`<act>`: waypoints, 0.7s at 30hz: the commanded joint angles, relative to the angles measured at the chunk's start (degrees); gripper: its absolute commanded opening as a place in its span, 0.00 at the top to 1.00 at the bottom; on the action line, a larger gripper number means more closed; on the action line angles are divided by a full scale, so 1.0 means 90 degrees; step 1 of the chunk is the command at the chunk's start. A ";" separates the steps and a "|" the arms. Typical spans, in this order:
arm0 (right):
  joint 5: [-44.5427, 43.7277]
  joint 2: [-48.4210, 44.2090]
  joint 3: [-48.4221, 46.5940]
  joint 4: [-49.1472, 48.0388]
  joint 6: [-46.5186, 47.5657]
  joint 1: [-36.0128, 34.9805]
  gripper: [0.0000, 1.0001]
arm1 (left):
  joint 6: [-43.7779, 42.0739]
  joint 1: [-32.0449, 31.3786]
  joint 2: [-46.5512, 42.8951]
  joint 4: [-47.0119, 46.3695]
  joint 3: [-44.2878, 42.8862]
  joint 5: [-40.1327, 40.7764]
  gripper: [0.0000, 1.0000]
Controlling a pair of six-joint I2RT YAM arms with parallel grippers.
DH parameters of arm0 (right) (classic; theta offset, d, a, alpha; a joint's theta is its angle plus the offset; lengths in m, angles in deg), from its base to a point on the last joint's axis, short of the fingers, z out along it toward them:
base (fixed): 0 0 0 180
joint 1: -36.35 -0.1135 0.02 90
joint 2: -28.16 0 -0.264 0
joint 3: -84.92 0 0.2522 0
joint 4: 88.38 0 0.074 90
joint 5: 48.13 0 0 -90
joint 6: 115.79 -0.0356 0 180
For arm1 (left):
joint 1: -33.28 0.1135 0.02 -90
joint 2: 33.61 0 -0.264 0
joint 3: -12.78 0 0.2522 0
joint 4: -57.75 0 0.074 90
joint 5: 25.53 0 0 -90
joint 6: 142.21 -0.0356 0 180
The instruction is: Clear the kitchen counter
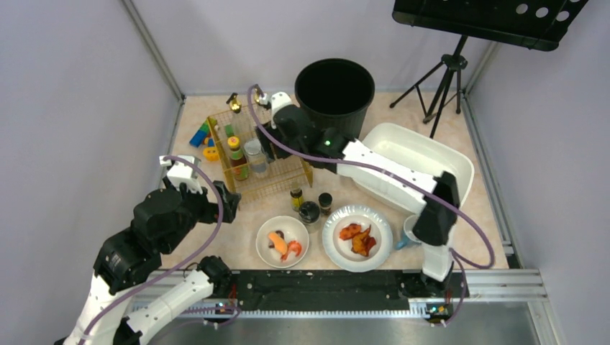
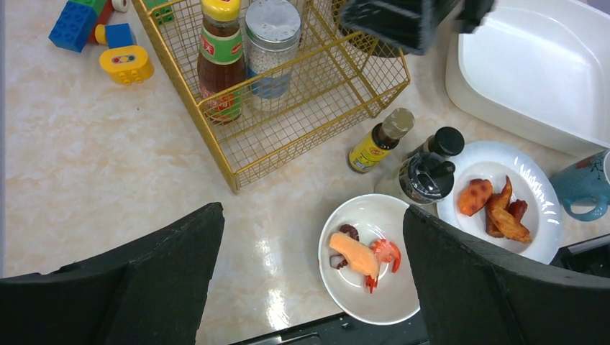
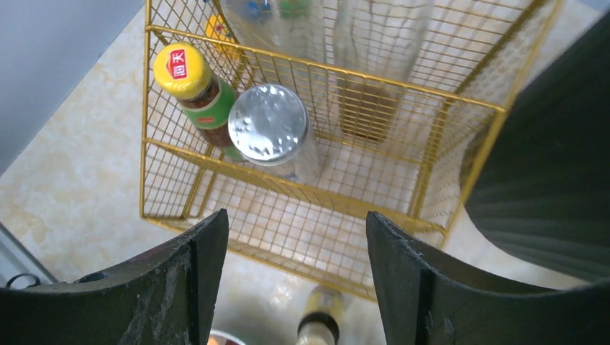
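The table (image 2: 108, 165) is seen only in part. Much of it is covered by a yellow wire basket (image 3: 324, 67), a black bucket (image 1: 334, 86), a white tub (image 1: 417, 154), two dishes of food and some small bottles. Its near right corner is in view to the right of the right arm, and a blue cup (image 2: 583, 187) is cut off at the frame edge. In the right wrist view a dark blurred mass at the right is the side of the black bucket.

The table lies flat, and its long axis runs left to right along the black front rail.

The left gripper (image 2: 309, 223) is held above the near left part of the table. Its jaws are spread wide and nothing is between them. The right gripper (image 3: 295, 219) is held over the basket at the far left centre. Its jaws are parted and nothing is grasped.
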 commanded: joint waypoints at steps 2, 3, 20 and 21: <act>-0.0246 -0.1358 0.1140 -0.0644 0.0038 -0.0092 0.31 | -0.0033 0.0008 -0.0017 -0.0109 -0.0227 0.0056 0.01; -0.0235 -0.1513 0.1405 -0.0653 0.0008 -0.0106 0.31 | -0.0033 0.0008 -0.0018 -0.0118 -0.0229 0.0047 0.01; 0.0092 -0.2754 0.4054 -0.1186 -0.0606 -0.0305 0.32 | 0.0044 0.0008 0.0012 -0.0260 -0.0069 -0.0030 0.01; 0.0093 -0.2782 0.4128 -0.1179 -0.0628 -0.0316 0.32 | 0.0050 0.0008 0.0012 -0.0265 -0.0066 -0.0027 0.01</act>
